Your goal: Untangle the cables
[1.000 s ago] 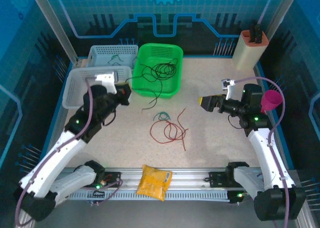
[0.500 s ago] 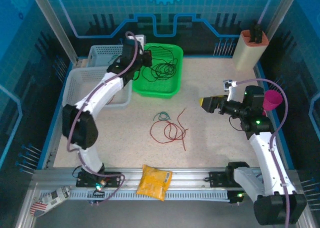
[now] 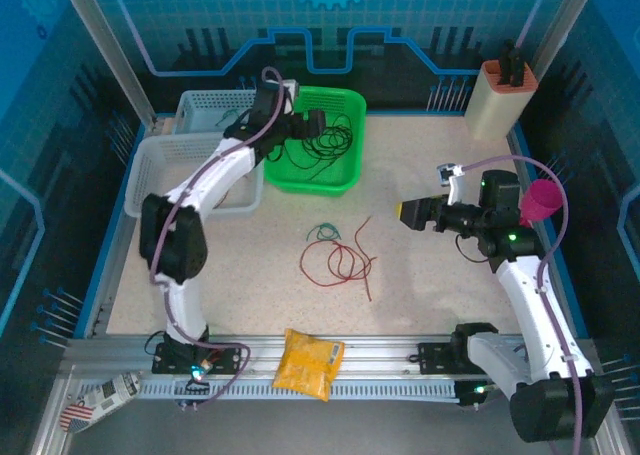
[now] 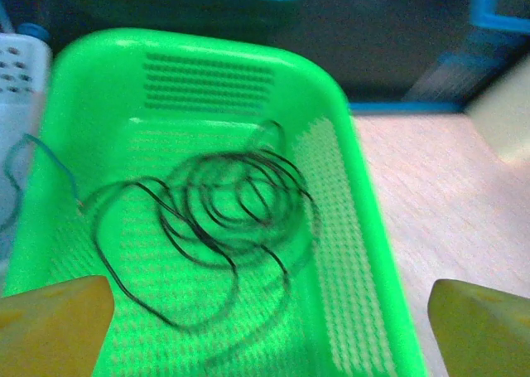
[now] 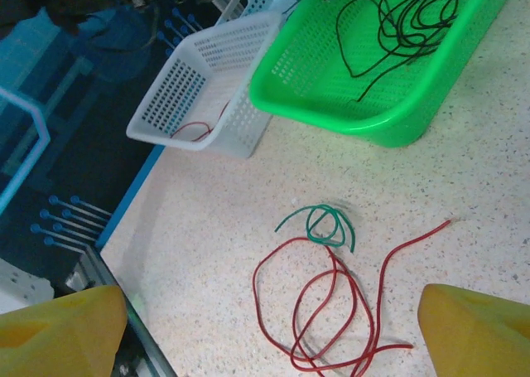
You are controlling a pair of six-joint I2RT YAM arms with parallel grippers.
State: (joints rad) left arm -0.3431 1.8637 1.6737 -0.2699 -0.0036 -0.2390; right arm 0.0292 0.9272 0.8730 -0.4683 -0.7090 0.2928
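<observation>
Top external view: the left arm stretches out over the green basket (image 3: 310, 183), where the black cable (image 3: 325, 140) lies in a loose coil. The left gripper (image 3: 310, 125) hangs above that coil, its jaws spread wide with nothing between them. In the left wrist view its yellow fingertips (image 4: 58, 311) sit at the frame's lower corners. The red cable (image 3: 340, 263) loops on the table (image 3: 420, 305), with the small green cable (image 3: 322, 232) lying against its far end. The right gripper (image 3: 408, 211) points at them from the right, well apart, also wide open and empty. A red strand (image 5: 195, 128) lies in the white basket (image 5: 166, 103).
</observation>
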